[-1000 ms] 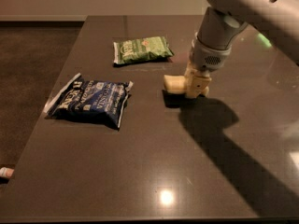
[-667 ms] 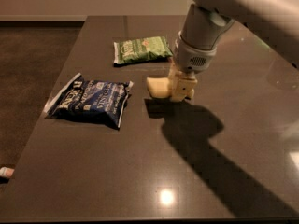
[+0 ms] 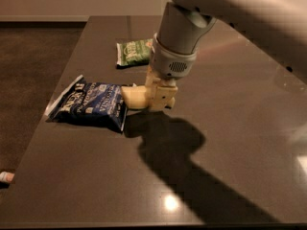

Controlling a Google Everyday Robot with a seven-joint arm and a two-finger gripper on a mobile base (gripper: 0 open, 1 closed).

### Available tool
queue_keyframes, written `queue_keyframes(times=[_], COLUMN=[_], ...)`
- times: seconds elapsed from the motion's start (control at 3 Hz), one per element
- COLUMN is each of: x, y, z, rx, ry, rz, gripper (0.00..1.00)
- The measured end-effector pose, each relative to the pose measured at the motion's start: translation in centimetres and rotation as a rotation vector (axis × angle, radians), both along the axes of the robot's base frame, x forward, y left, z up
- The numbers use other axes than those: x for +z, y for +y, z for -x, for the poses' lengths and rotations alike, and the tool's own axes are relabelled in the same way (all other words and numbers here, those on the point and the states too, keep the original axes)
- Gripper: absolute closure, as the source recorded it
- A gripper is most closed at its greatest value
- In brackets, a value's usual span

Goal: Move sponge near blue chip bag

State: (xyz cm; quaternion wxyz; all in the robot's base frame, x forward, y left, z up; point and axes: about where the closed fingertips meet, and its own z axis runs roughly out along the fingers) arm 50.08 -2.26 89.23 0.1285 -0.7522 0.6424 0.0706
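The big dark table (image 3: 240, 143) fills most of the view. The robot's fat grey arm (image 3: 182, 28) reaches down over it from the top right and throws a big shadow on the table top.

The blue chip bag (image 3: 88, 104) lies flat on the left side of the table. It is dark blue with white letters. The green chip bag (image 3: 134, 51) is smaller. It lies farther back, well apart from the blue one.

The gripper (image 3: 160, 99) is at the end of the arm. It is low over the table, just to the right of the blue chip bag. Its fingers look squeezed on the sponge (image 3: 133, 96), which sticks out to the left of them. The sponge is small and pale yellow. Its free end is right at the edge of the blue chip bag, and I cannot tell if it touches the bag or rests on the table.

A second ago the sponge and the gripper were out in the middle of the table, with a wide gap to the blue bag. Now that gap is almost gone. The bags have not moved.

I think the carrying part is nearly done. The sponge is already close to the right bag. What seems left is to set it down and let go, without bumping the bag.

A tiny pale thing (image 3: 5, 177) sits at the far left edge, off the table.
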Motion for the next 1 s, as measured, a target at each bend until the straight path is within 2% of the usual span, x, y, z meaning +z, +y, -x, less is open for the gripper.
queue_keyframes(times=[0.33, 1.0], x=[1.11, 1.23], y=[1.86, 1.96], z=[0.55, 0.62], rx=[0.023, 0.024], ry=[-0.021, -0.027], rz=[-0.032, -0.033], gripper=[0.85, 0.38])
